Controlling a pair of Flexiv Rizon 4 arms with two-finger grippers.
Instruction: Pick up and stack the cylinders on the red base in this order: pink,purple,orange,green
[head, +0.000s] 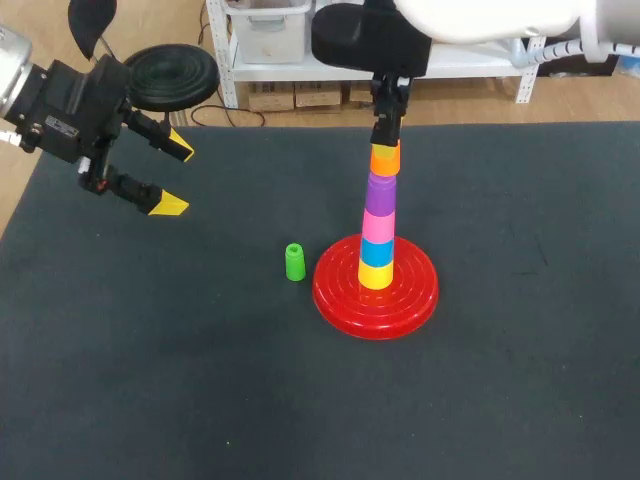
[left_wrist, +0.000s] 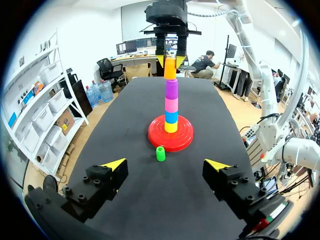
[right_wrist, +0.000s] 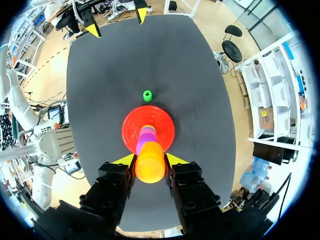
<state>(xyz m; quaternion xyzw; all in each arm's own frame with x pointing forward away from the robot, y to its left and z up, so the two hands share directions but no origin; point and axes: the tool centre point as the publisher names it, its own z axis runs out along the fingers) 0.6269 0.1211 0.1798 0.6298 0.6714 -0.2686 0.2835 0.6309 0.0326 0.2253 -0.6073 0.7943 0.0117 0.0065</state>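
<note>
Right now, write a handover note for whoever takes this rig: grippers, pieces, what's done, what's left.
Right gripper: shut on the orange cylinder, atop the stack, not yet released.
Left gripper: open, empty, over the table's left side.
Done: pink cylinder and purple cylinder stacked on the red base.
Left: release orange, then add the green cylinder, upright on the table beside the base.

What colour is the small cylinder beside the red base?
The cylinder is green, clearest in head view.

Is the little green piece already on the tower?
No, the green cylinder stands on the table beside the red base.
</note>
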